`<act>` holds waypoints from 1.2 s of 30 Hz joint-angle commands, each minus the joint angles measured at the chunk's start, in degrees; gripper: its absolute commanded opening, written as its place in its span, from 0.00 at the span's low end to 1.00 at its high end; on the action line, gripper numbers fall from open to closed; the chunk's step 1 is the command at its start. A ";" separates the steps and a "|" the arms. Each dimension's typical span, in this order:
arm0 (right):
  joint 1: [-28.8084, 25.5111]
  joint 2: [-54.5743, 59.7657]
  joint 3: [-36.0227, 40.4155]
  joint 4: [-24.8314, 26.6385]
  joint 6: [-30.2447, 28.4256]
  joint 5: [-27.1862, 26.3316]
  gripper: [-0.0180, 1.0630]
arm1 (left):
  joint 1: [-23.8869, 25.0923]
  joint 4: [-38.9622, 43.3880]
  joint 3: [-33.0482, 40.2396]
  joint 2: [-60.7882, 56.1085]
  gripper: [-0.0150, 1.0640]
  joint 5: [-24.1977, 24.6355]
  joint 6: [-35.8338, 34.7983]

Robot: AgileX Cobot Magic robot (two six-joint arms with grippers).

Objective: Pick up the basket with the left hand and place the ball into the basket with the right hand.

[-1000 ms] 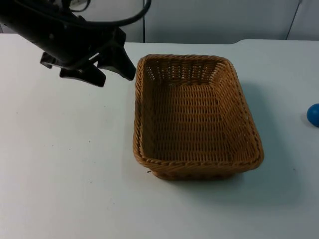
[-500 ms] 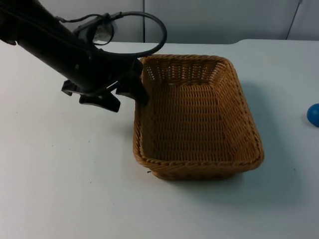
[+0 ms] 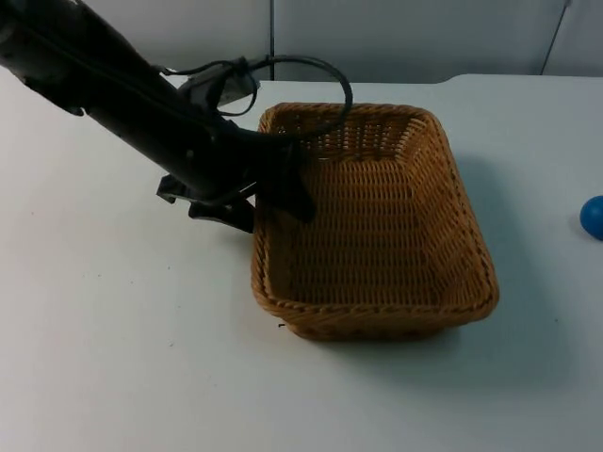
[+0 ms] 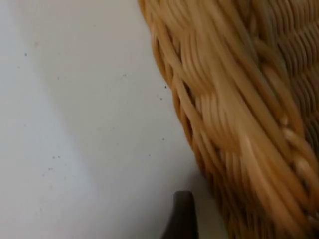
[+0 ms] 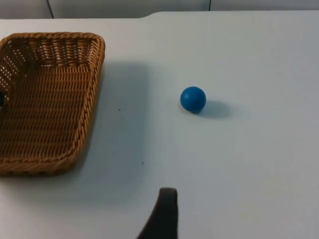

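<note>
Straddling: left gripper (image 3: 267, 200) is spreading its unclenched fingers across the basket (image 3: 377, 226) rim, ready for lifting.
Waiting: right gripper is hanging back; clench unreadable.
Ball (image 5: 193, 98): sitting well apart.

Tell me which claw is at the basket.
The left claw straddles the rim of the brown woven wicker basket; the right arm waits, off by the blue ball.
</note>
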 commanded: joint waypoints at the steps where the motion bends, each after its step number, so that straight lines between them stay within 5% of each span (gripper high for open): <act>1: -0.30 -0.15 0.30 -0.44 0.03 -0.72 0.74 | -0.66 -0.57 -0.77 0.58 0.61 -0.80 -1.08; 8: -0.30 -0.15 0.30 -0.44 0.03 -0.72 0.74 | -0.78 -1.12 -0.77 0.58 0.14 -1.42 -1.19; 11: -0.30 -0.15 0.30 -0.44 0.03 -0.72 0.74 | -0.78 -2.31 -0.77 0.58 0.02 -1.42 -1.19; 36: -0.30 -0.15 0.30 -0.44 0.03 -0.72 0.74 | -0.43 -2.75 -0.66 -3.43 0.01 -5.71 -17.09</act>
